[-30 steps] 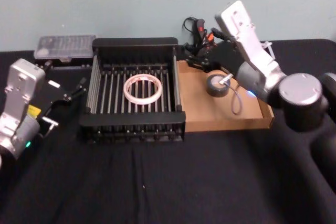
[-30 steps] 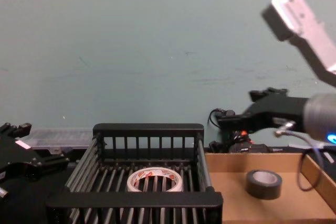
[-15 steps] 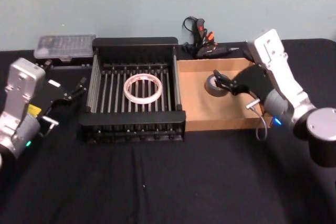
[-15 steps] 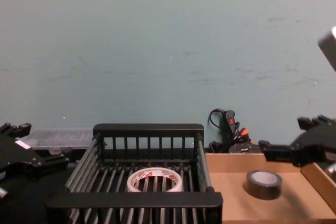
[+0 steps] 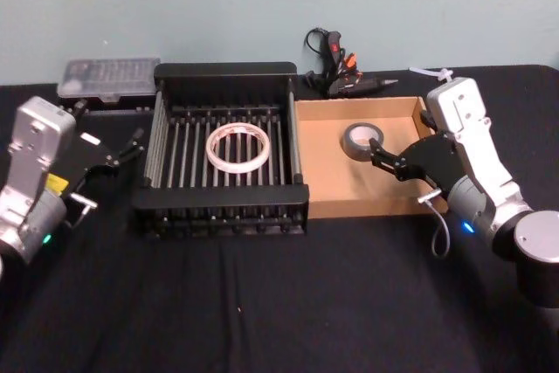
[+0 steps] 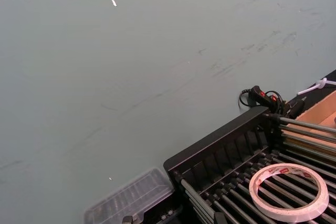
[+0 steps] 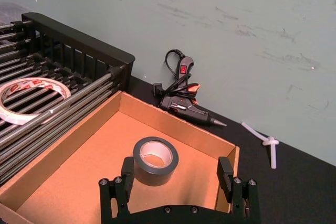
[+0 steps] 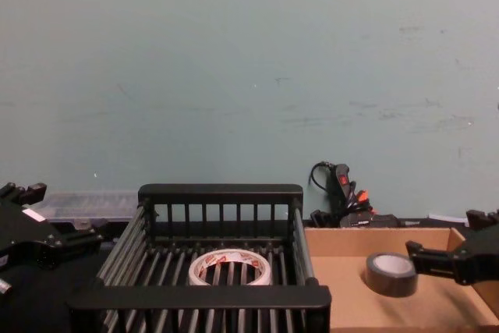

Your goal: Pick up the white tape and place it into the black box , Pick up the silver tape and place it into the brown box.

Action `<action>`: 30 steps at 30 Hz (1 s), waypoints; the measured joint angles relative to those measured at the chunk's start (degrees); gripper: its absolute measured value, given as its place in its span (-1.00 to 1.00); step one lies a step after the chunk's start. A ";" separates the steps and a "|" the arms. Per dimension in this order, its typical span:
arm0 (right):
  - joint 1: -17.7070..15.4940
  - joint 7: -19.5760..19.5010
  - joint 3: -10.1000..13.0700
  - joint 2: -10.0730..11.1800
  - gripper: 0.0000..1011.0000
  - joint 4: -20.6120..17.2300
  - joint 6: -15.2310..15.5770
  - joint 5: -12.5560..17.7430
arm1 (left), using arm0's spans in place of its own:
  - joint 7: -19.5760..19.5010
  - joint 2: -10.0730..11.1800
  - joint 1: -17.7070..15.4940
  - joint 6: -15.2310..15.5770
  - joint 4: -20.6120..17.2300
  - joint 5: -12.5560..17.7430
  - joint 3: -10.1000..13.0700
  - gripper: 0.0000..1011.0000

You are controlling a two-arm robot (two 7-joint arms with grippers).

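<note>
The right gripper (image 5: 390,161) hangs over the right part of the brown box (image 5: 349,200), fingers spread wide w/ nothing between them. The silver tape (image 5: 362,141) lies flat on the box floor just beyond the fingertips, apart from them; in the right wrist view the roll (image 7: 155,160) sits between and a bit past the two open fingers (image 7: 127,174), not touched.

The left gripper (image 5: 122,153) rests on the left, beside the black box (image 5: 218,194). Its fingers look parted and empty, though they are dark against a dark cloth, so how far open is hard to read.

The white tape (image 5: 237,148) lies flat on the bars in the middle of the black box; the left wrist view shows it (image 6: 288,191) resting there too.

Judgement: both rolls already sit where the task wants them, so the placing steps look done. What's left for the right arm is prob. to pull clear of the brown box w/o knocking the near wall or the roll; that needs a lift up and back toward the robot.

Hard to make out: the chest view cuts off the right gripper (image 8: 448,263) at the right edge and hides only the nearest part of the box floors behind the near walls. Behind the boxes lie a glue gun (image 5: 336,67) and a clear case (image 5: 109,79).
</note>
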 joint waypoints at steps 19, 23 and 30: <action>0.19 0.13 -0.31 0.20 0.98 -0.02 0.07 0.02 | 0.00 0.00 0.00 0.00 0.00 0.00 0.00 0.98; 0.21 0.16 -0.33 0.23 0.98 -0.03 0.09 0.03 | 0.00 0.00 0.00 0.00 0.00 0.00 0.00 0.98; 0.24 0.20 -0.38 0.26 0.98 -0.04 0.12 0.05 | 0.00 0.00 0.00 0.00 0.00 0.00 0.00 0.98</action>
